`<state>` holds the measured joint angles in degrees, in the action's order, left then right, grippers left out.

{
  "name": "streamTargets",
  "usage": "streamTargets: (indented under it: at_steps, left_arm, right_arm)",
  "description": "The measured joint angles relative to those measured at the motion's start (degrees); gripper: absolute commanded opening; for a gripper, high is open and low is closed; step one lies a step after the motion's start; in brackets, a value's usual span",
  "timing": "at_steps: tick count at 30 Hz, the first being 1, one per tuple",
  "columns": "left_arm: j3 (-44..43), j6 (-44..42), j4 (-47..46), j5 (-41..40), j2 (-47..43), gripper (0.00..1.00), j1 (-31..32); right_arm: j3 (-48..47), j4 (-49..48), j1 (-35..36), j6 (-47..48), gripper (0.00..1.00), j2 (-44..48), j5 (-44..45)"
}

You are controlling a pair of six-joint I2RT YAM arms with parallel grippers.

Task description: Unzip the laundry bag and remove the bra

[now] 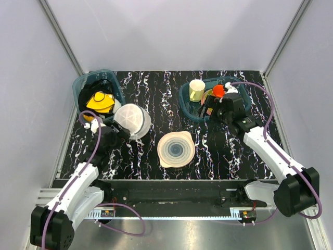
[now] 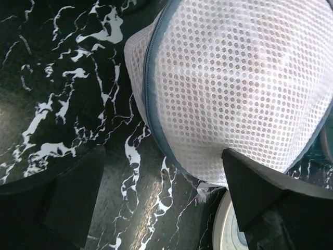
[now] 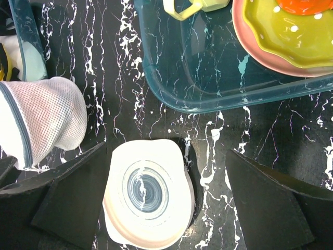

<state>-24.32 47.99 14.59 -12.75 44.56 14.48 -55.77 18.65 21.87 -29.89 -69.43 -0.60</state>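
Laundry bag [image 3: 44, 117] (white mesh) left of plate [image 3: 148, 198]

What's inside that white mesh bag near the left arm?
Through the mesh bag only a dim, pale, rounded shape shows. The netting blurs it, so what it is cannot be told.

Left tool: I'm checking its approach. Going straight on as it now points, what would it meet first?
Probably the laundry bag: its white mesh lies ahead of the open left tool, depth unclear.

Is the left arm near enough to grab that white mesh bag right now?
Probably yes. The left hand is open, the bag sits just ahead of it, and nothing lies between them.
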Motion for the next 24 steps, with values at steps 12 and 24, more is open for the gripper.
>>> streamTargets:
  at_steps: [12, 24]
  left_arm:
    - [4.2, -1.0, -22.4, 2.2, 7.6, 0.42, -0.4]
    - [-10.8, 0.7, -13.3, 8.2, 13.5, 0.0, -0.5]
  right_arm:
    - [0.3, 0.0, 0.0, 0.0, 1.0, 0.0, -0.7]
    - [0.0, -4.5, 1.9, -1.7, 0.97, -1.7, -7.1]
